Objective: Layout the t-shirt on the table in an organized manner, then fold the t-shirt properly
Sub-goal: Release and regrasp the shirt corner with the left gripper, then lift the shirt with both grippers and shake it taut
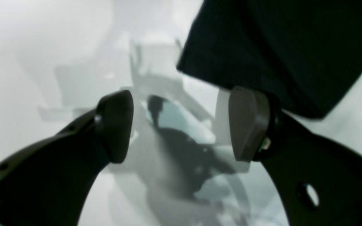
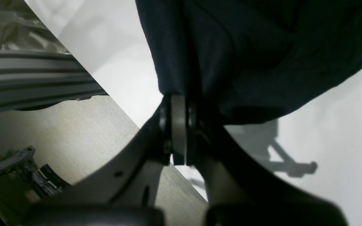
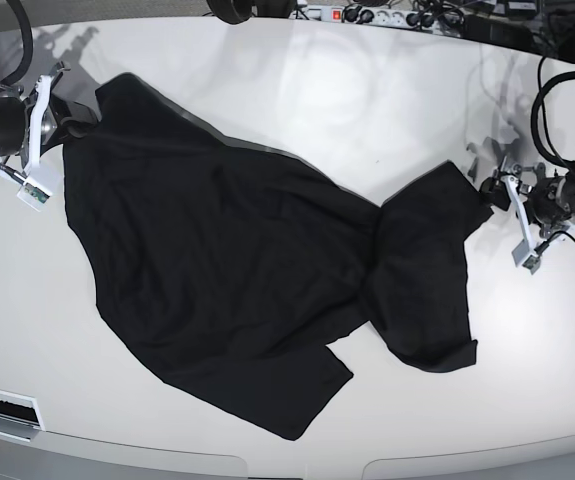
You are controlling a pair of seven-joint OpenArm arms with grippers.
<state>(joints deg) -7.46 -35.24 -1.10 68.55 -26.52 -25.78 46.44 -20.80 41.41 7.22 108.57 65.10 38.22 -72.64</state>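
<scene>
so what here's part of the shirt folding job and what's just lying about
Part of the job:
- t-shirt
- table
- right gripper, shut on the t-shirt
- left gripper, open beside the t-shirt

Just lying about:
- power strip and cables at the far edge

The left wrist view is soft throughout: the reflections on the desk (image 1: 27, 62) between the open fingers (image 1: 115, 125) are too smeared to identify. The t-shirt (image 1: 278, 47) is cut off by that frame's top and right edges. In the right wrist view the t-shirt (image 2: 262, 56) runs off the top edge, and the shut fingers (image 2: 178, 128) hide the fabric they pinch. In the base view both arms are cropped at the frame's sides, and the clutter along the top edge is too small to make out.
</scene>
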